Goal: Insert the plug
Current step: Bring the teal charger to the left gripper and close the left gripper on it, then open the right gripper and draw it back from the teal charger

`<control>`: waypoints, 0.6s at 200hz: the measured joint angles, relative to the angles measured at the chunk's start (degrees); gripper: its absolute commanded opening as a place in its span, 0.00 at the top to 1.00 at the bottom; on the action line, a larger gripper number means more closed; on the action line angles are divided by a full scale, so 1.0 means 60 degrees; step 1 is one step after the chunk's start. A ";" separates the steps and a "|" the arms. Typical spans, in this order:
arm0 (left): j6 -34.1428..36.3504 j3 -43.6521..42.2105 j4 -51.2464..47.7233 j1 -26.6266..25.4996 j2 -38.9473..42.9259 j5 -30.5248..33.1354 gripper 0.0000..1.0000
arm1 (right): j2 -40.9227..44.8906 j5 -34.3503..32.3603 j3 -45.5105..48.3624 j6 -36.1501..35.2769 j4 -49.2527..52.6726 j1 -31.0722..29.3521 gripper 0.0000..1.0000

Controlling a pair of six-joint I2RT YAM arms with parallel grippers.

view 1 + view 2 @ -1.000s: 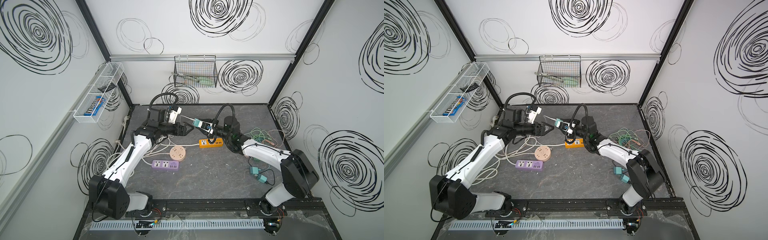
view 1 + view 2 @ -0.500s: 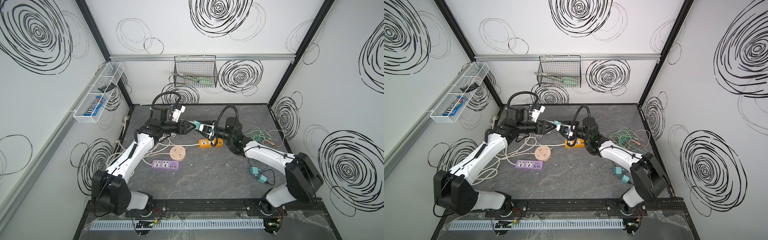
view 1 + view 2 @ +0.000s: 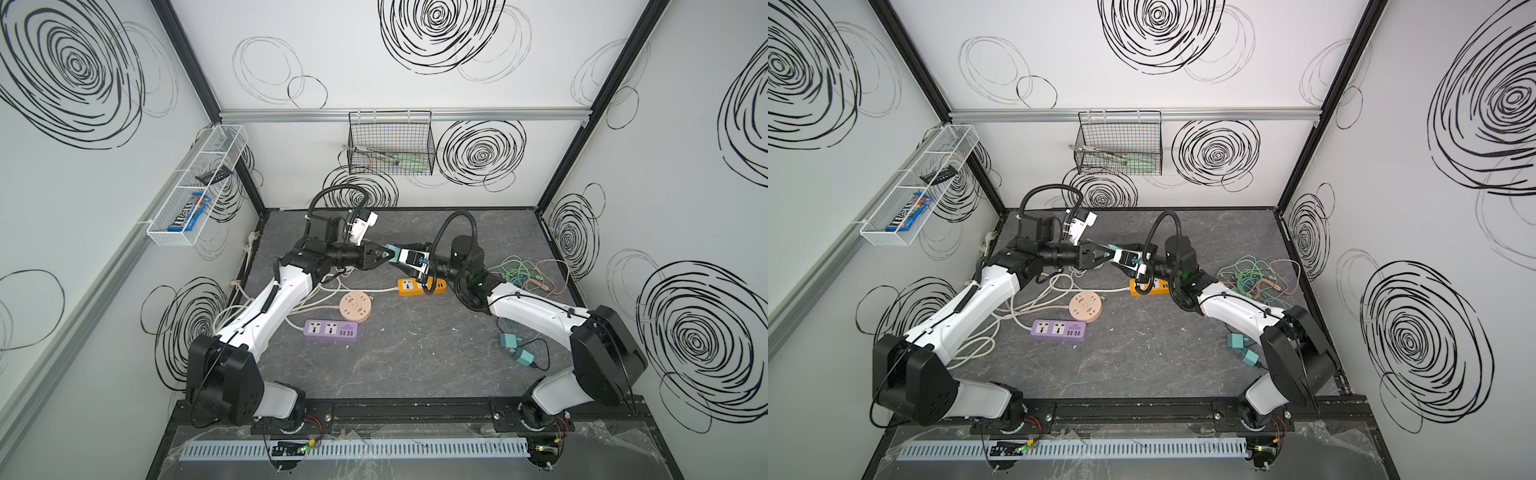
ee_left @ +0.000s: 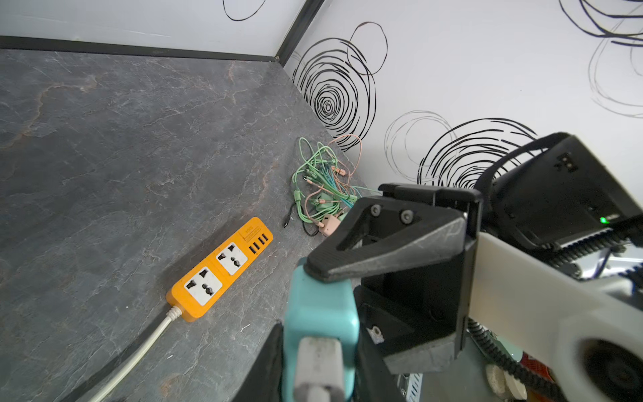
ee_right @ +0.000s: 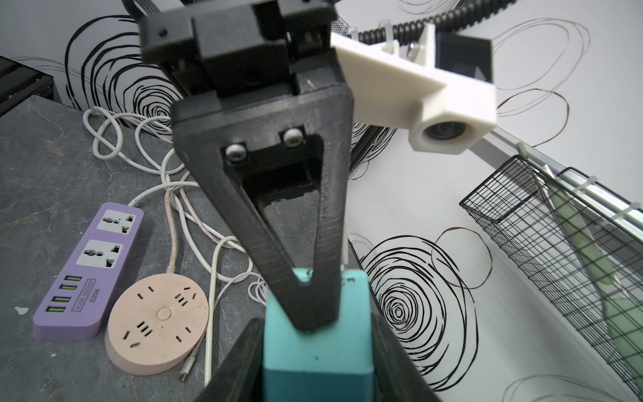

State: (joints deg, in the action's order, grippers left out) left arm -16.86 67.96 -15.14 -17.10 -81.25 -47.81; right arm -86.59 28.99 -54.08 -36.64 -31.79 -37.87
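Observation:
The teal plug hangs in the air above the table's back middle, held between both grippers. My right gripper is shut on it, with a black finger against each side of the teal body. My left gripper comes from the opposite side, and its jaws press both flanks of the plug, whose white end faces that wrist camera. The orange power strip lies on the table just below, with its sockets facing up.
A purple power strip and a round pink socket lie front-left of the orange strip, among white cords. A cable tangle and two teal adapters are on the right. A wire basket hangs on the back wall.
My left gripper has moved right to the plug held by the right gripper and narrowed its jaws from wide open onto it. The right gripper has stayed in about the same place.

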 measured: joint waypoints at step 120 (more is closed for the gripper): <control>0.0168 0.0277 0.0197 -0.0892 -0.0681 0.2310 1.00 | 0.3224 -0.4783 0.2422 0.4058 0.0029 -0.0055 0.03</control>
State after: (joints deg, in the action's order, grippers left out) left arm -15.86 69.63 -13.96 -22.46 -85.34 -33.95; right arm -67.24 0.30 -39.55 -12.29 -31.62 -38.20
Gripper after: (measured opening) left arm 0.300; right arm 0.974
